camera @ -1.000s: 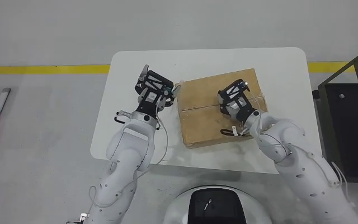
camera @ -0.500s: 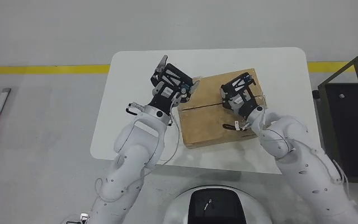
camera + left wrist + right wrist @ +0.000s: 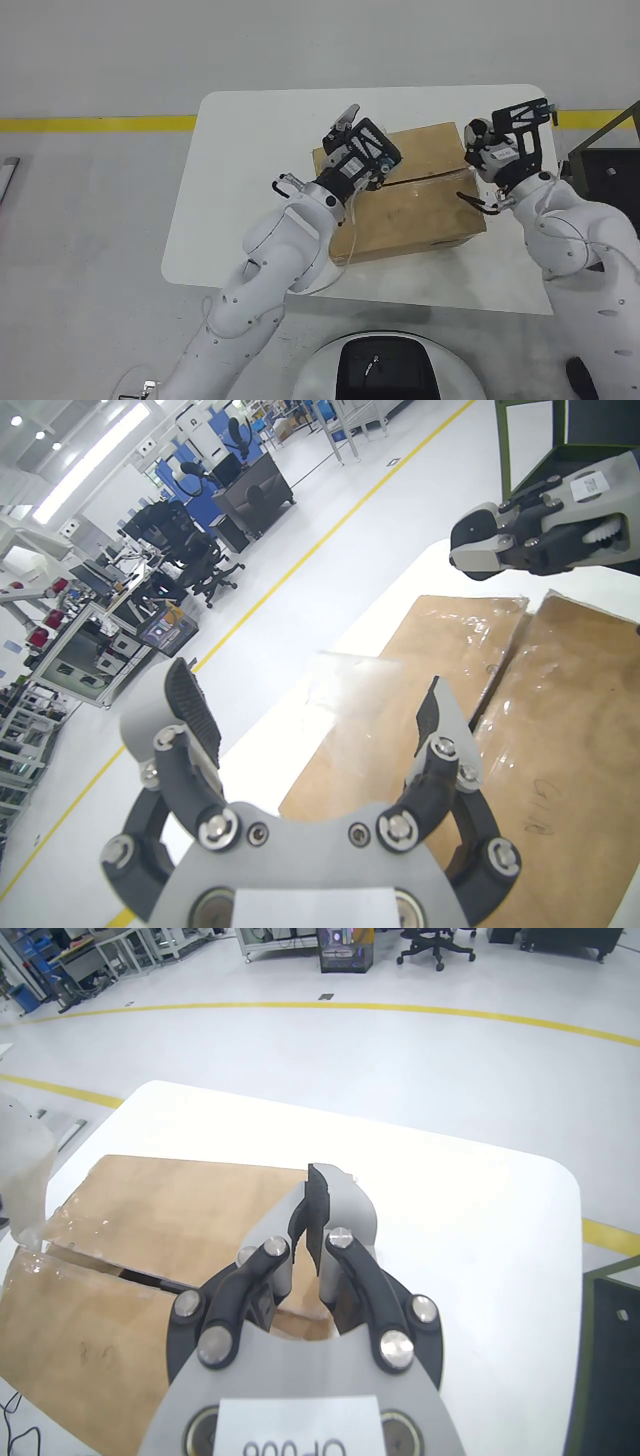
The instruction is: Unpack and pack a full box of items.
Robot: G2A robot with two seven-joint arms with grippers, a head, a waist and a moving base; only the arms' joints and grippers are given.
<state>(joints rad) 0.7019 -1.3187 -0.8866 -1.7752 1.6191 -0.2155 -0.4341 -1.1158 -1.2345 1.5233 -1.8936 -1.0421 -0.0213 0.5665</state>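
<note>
**Bench and box.** A cardboard box (image 3: pixel 405 205) is found lying on the right half of a white bench (image 3: pixel 250 150), set at a slant to the bench edges. Its two top flaps are folded down and meet along a central seam. In the right wrist view the seam is seen to gape slightly, with a dark gap between the flaps (image 3: pixel 145 1278). Glossy clear tape is noted across the flap surfaces (image 3: pixel 505 720).

**Left hand.** The left hand (image 3: pixel 362 145) is positioned above the far left part of the box top. Its two fingers are spread wide apart in the left wrist view (image 3: pixel 305 685), and nothing is clamped between them. A translucent strip of film (image 3: pixel 345 680) is observed standing up from the box edge in the space between the fingers. Whether it touches either finger cannot be told.

**Right hand.** The right hand (image 3: pixel 480 135) is held at the far right corner of the box, above the bench. Its finger pads are pressed together in the right wrist view (image 3: pixel 312 1198), and nothing is seen gripped between them. It also appears in the left wrist view (image 3: pixel 475 547), raised clear of the flaps.

**Surroundings.** A yellow floor line (image 3: pixel 100 123) is recorded beyond the bench, and a dark green frame (image 3: pixel 610 190) beside its right end.
</note>
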